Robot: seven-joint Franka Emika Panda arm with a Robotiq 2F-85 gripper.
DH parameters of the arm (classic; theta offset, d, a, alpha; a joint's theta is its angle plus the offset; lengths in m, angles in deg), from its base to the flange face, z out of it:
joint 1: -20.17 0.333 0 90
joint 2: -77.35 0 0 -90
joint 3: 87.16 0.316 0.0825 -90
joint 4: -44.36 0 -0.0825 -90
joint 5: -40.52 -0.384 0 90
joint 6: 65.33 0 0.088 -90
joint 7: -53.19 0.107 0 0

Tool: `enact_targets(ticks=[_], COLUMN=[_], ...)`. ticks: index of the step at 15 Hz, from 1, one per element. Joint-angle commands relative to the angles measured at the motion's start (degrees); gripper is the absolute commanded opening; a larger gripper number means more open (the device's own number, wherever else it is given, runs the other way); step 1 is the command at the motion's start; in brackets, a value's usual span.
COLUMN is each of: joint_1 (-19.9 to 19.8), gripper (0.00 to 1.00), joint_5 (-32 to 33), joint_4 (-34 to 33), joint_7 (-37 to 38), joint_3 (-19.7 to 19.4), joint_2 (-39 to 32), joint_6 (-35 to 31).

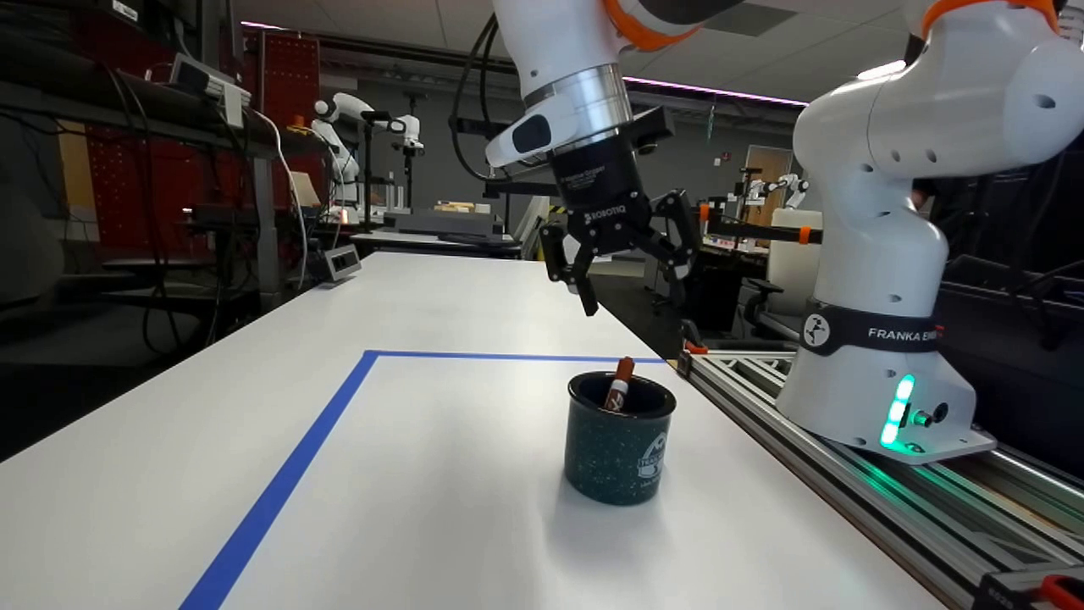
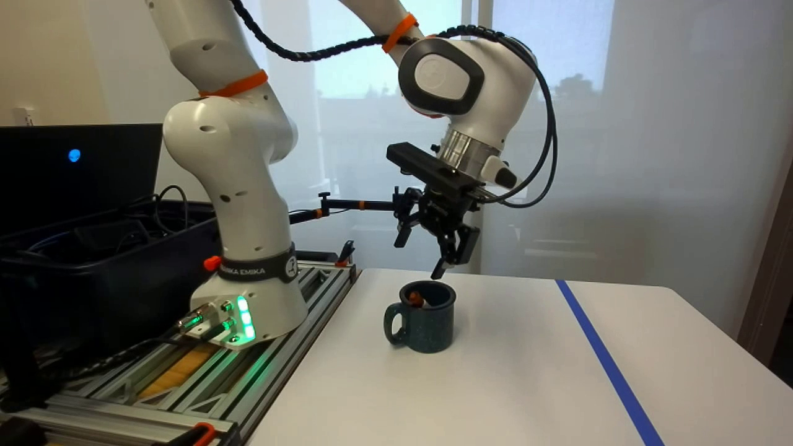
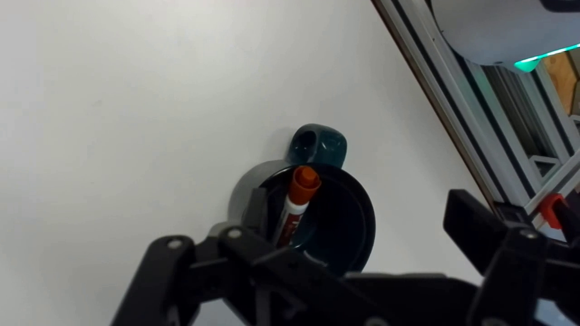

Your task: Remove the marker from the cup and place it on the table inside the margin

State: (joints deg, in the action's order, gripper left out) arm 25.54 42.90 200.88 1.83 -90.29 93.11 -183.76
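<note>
Gripper (image 1: 635,296) in an exterior view is hanging tilted above the white table (image 1: 440,517), fingers (image 1: 586,294) spread wide w/ nothing b/w them. Dk green cup (image 1: 601,462) is standing upright on that table, inside the corner of the blue tape (image 1: 286,479). The marker (image 1: 619,388) is leaning in the cup, orange-brn cap (image 1: 625,369) poking out above the rim.

In an exterior view the cup's handle (image 2: 388,323) is sitting on the same side as the robot base (image 2: 266,303); the cap is just showing at the cup's mouth. Fingers are gaping here too, one tip appearing just over the rim, depth unclear.

In wrist view one finger is overlapping the cup's edge beside the marker; the other is sitting well off to the side, past the cup. Cap's lying near the rim, handle side. Metal rails (image 3: 473,108) are running along the table's edge, upper R.
</note>
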Motion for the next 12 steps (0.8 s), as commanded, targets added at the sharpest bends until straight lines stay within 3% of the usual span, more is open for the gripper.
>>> enact_targets(ticks=[1, 12], joint_1=[-0.25, 1.75], gripper=[1.00, 1.00], joint_5=[-0.24, 1.86], joint_4=[-0.09, 0.23], joint_7=[-0.28, 0.51], joint_3=[0.24, 4.58], joint_2=[-0.19, -2.88], joint_6=[-0.03, -1.61])
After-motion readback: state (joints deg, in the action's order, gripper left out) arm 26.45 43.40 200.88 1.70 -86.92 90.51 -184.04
